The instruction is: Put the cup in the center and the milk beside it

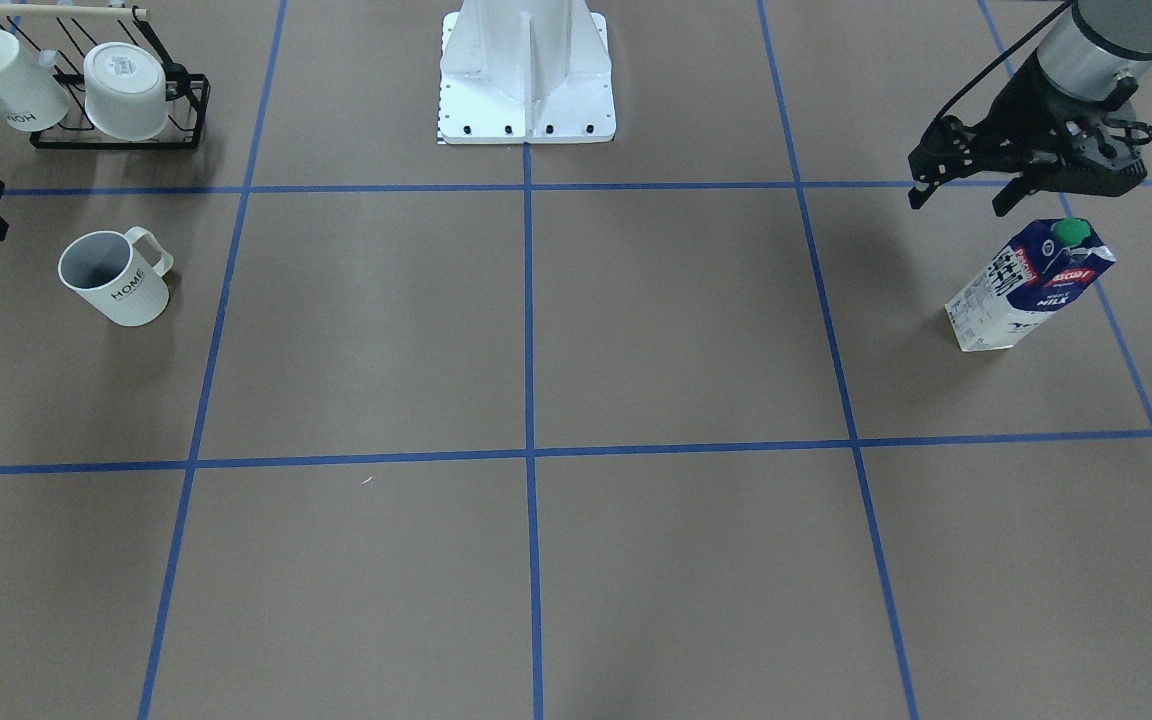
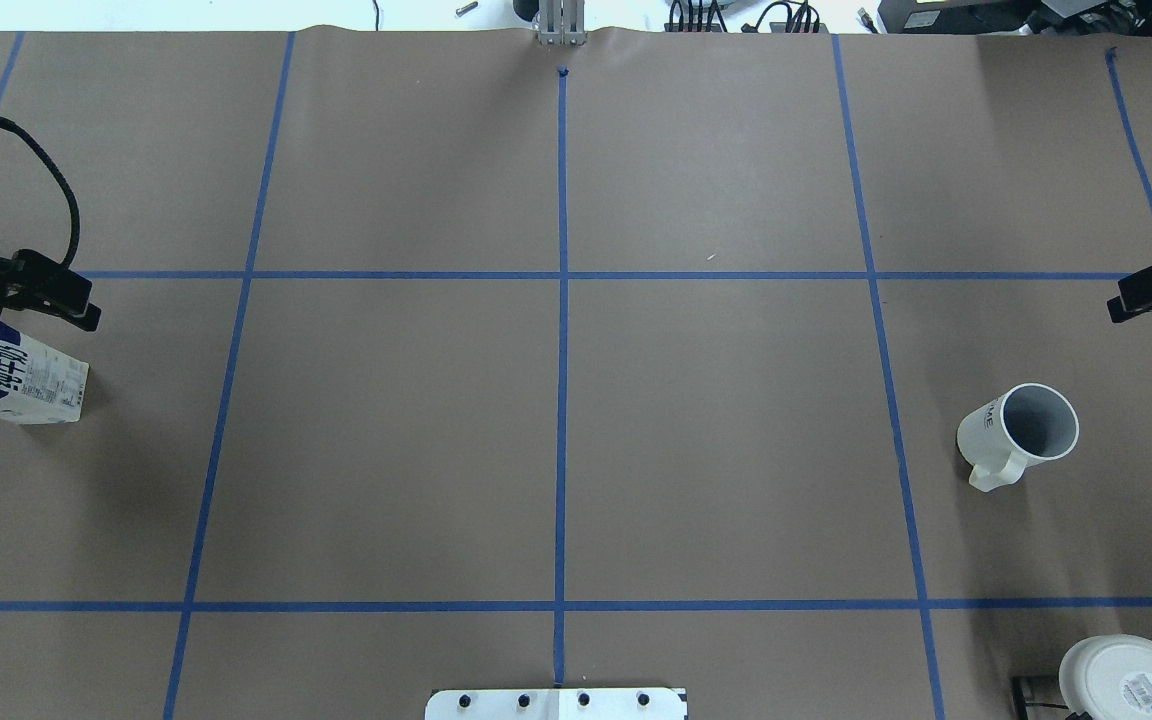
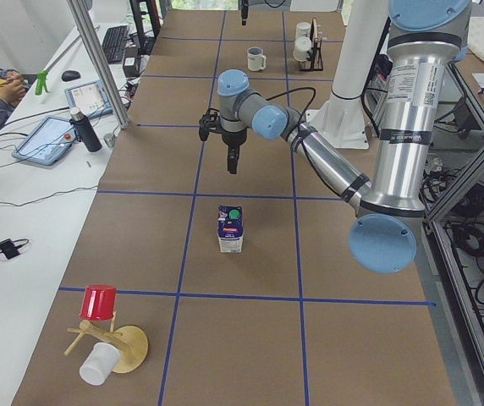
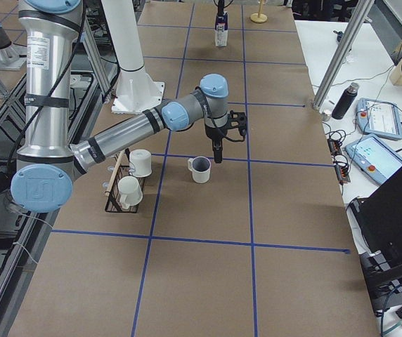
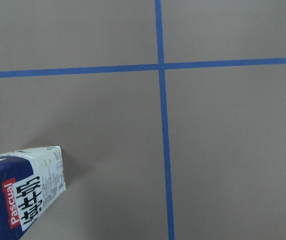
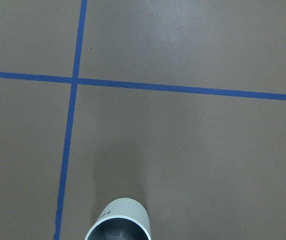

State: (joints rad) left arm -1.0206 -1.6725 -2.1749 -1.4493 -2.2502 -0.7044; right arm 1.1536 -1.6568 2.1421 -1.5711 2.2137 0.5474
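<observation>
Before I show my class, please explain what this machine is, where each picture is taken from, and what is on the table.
It is a robot: two arms on one white base, each ending in a two-finger gripper. Two cameras look down on the table, one behind the robot, one facing it; two look along it; one rides each wrist. On the blue-taped table stand a milk carton, a HOME mug and a wire rack with two mugs. The left gripper hovers open by the carton, the right gripper by the mug; neither holds anything.
</observation>
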